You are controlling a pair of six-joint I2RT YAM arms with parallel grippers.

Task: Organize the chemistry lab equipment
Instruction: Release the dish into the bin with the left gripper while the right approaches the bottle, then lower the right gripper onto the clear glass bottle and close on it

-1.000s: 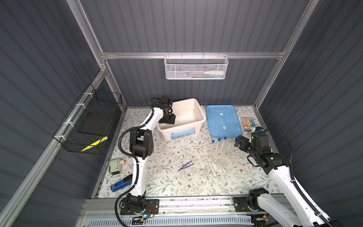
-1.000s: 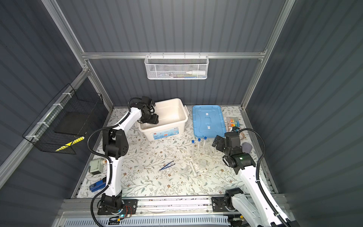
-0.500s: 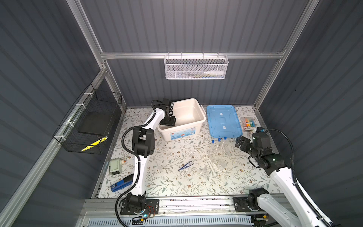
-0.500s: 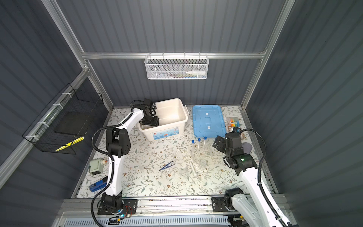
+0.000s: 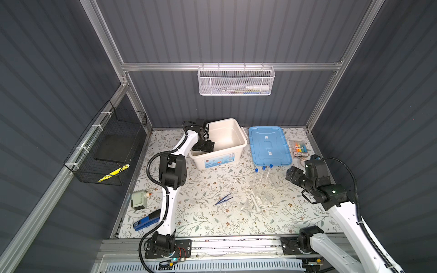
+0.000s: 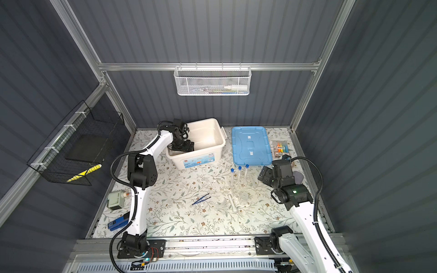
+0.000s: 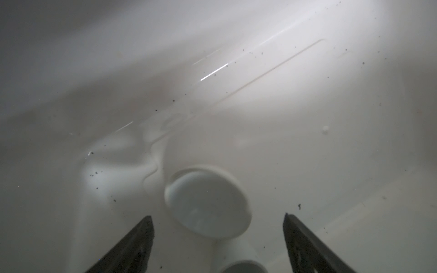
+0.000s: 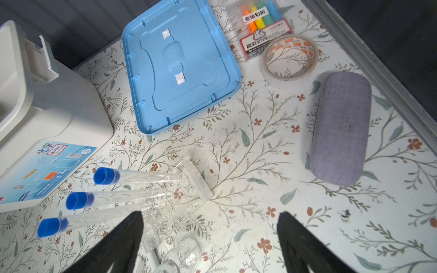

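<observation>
My left gripper [image 5: 203, 148] [image 7: 217, 218] is down inside the white bin [image 5: 214, 162], open. A white ceramic dish [image 7: 208, 203] lies on the bin floor between its fingers without touching them, and a second white dish [image 7: 241, 262] lies beside it. My right gripper [image 5: 292, 176] [image 8: 210, 216] hangs open and empty over the table. It is beside the clear tube rack [image 8: 188, 189], which holds three blue-capped test tubes [image 8: 127, 198] [image 5: 262, 176]. Small clear glassware [image 8: 186, 253] lies by the rack. The dark blue tweezers [image 5: 223, 199] and white pestle [image 5: 255, 203] lie mid-table.
A blue lid [image 5: 268, 145] lies right of the bin. A marker pack [image 8: 262, 26], a tape roll [image 8: 289, 58] and a grey case [image 8: 340, 127] sit at the right edge. A small grey device [image 5: 139, 200] and a blue stapler [image 5: 146, 221] sit front left.
My left gripper has sunk lower into the bin's near-left corner. My right gripper has drifted slightly toward the front beside the tube rack.
</observation>
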